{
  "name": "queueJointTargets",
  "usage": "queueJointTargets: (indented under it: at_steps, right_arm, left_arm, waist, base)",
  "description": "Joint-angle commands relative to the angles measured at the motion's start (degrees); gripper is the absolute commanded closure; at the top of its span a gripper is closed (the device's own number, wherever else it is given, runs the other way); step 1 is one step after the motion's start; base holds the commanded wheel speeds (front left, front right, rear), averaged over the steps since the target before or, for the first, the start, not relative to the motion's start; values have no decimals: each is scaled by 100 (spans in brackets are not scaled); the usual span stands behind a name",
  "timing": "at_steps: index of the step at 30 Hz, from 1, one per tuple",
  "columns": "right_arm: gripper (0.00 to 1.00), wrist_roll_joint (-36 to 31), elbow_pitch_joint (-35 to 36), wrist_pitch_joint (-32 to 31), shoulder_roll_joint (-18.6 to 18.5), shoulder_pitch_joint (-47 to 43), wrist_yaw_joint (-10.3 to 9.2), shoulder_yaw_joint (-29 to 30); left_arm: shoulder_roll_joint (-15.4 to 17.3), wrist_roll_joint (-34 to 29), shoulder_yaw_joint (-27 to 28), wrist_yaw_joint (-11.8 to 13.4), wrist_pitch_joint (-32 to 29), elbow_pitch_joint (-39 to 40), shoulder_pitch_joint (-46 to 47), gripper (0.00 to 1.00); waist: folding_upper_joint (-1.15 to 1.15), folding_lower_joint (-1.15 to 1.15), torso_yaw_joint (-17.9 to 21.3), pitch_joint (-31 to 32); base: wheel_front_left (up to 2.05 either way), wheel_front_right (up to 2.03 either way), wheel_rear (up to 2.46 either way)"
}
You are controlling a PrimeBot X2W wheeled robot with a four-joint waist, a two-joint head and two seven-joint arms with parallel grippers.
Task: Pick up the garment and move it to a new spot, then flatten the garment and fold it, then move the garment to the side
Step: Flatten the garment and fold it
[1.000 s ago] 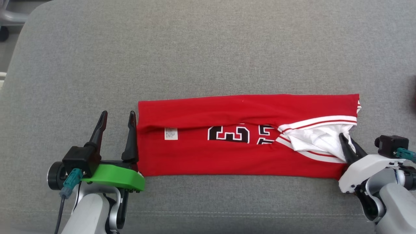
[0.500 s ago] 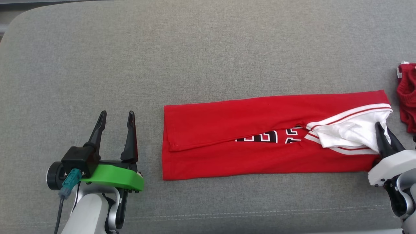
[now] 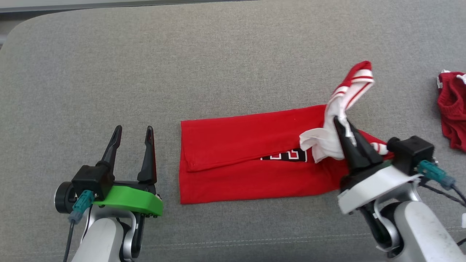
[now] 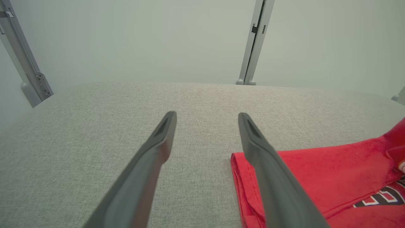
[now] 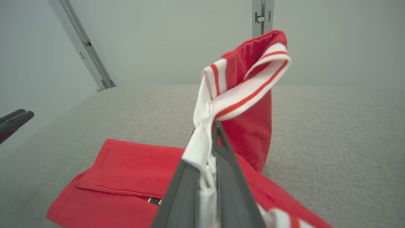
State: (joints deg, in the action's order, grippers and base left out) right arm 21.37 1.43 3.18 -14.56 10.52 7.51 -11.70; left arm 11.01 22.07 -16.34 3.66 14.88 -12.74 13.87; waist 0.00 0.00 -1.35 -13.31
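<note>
The garment is a red jersey with black-and-white numbers, folded into a long strip on the grey padded surface. My right gripper is shut on its white-and-red trimmed right end, which stands raised and bent back to the left over the strip. The right wrist view has that trim bunched between the shut right gripper, with the rest of the garment flat below. My left gripper stands open and empty just left of the garment's left edge. In the left wrist view the left gripper is beside the garment's hem.
A second crumpled red cloth lies at the far right edge of the surface. The surface's rounded back-left corner is in view, and a stitched seam runs near its front. Metal frame posts stand behind it.
The head camera has shifted. My right gripper has lifted the garment's trimmed right end and carried it up and leftward over the strip. The left gripper has stayed open in place.
</note>
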Motion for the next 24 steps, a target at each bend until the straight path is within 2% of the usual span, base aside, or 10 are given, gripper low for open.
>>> queueJointTargets:
  at_steps: [1, 4, 10, 16, 21, 24]
  right_arm:
    - [100, -68, 163, -134, 205, 4, -4, -231]
    - [100, -185, 79, -258, 501, 213, -4, -593]
    - [100, -86, -810, -168, 955, 645, -3, -1305]
    - [100, 108, -1654, 117, 1103, 1006, -2, -1840]
    - [100, 332, -2389, 450, 1159, 1349, -3, -2037]
    - [100, 598, -2626, 612, 1169, 1570, -3, -2268]
  left_arm:
    - [-27, -7, -6, -43, 31, 1, 37, 0]
    - [-52, -16, -55, -80, 31, -15, 126, 0]
    - [-166, -42, -128, -145, 31, -96, 236, 0]
    - [-235, -77, -159, -207, 28, -156, 296, 0]
    - [-289, -121, -175, -241, 25, -205, 354, 0]
    - [-307, -155, -210, -263, 25, -232, 383, 0]
  waist:
    - [0, 0, -72, -30]
    - [0, 0, -197, -84]
    - [0, 0, -473, -171]
    - [0, 0, -642, -235]
    - [0, 0, -719, -277]
    - [0, 0, -742, -312]
  base:
    - [0, 0, 0]
    - [0, 0, 0]
    - [0, 0, 0]
    - [0, 0, 0]
    - [0, 0, 0]
    - [0, 0, 0]
